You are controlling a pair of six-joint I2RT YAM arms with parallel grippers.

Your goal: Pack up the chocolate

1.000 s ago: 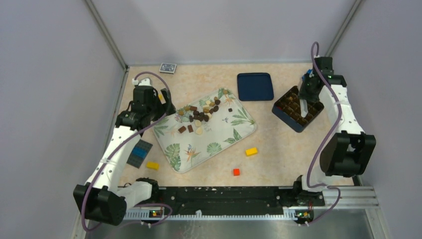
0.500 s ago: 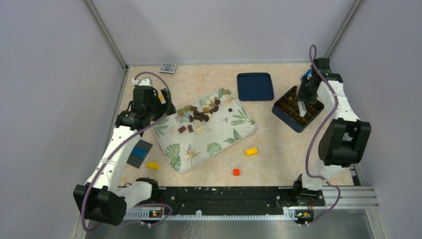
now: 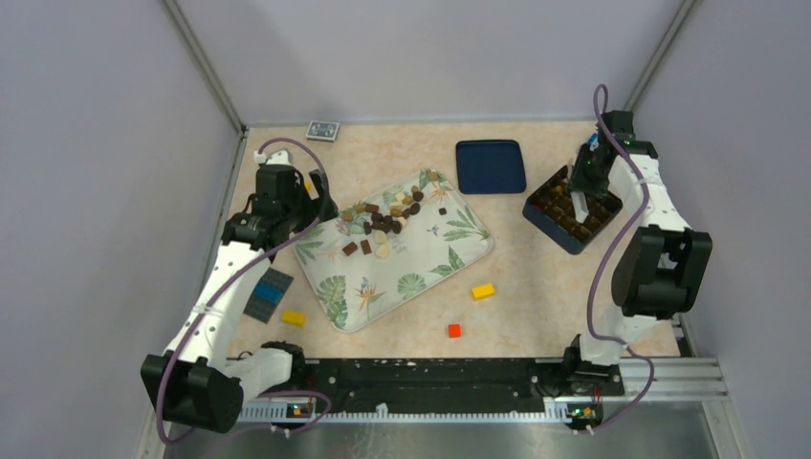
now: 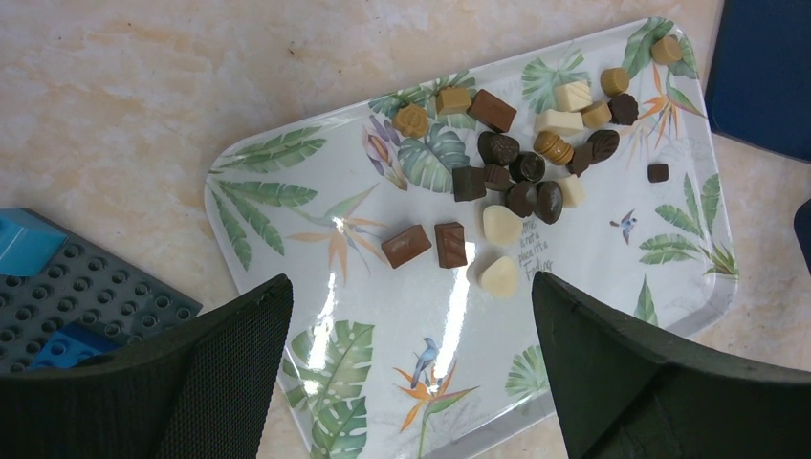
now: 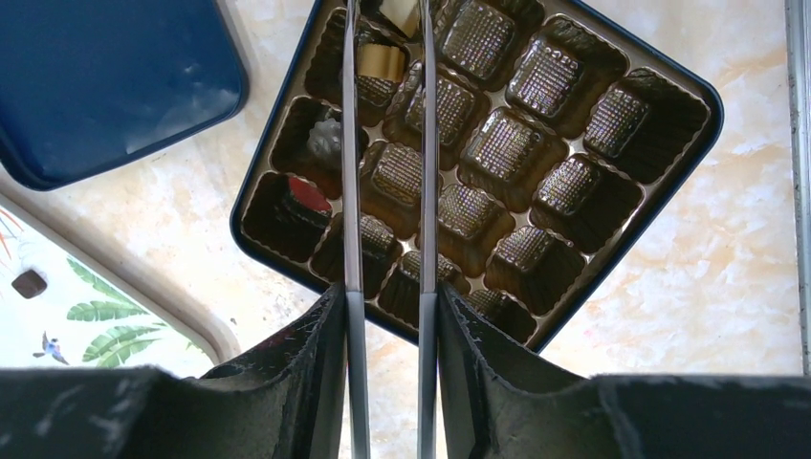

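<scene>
Arms work apart in the overhead view: the left arm bends forward, its left gripper over the edge of the leaf-print tray, the loose chocolate just beyond its fingers. The right arm folds back on itself, its right gripper pointing down into the chocolate box. In the left wrist view the jaws are spread wide and hold nothing, and the chocolate lies ahead of the fingertips. In the right wrist view the fingers pinch metal tweezers, their blades parallel and slightly apart. A light brown piece sits between the blades in a cavity of the chocolate box; whether it is gripped cannot be told.
</scene>
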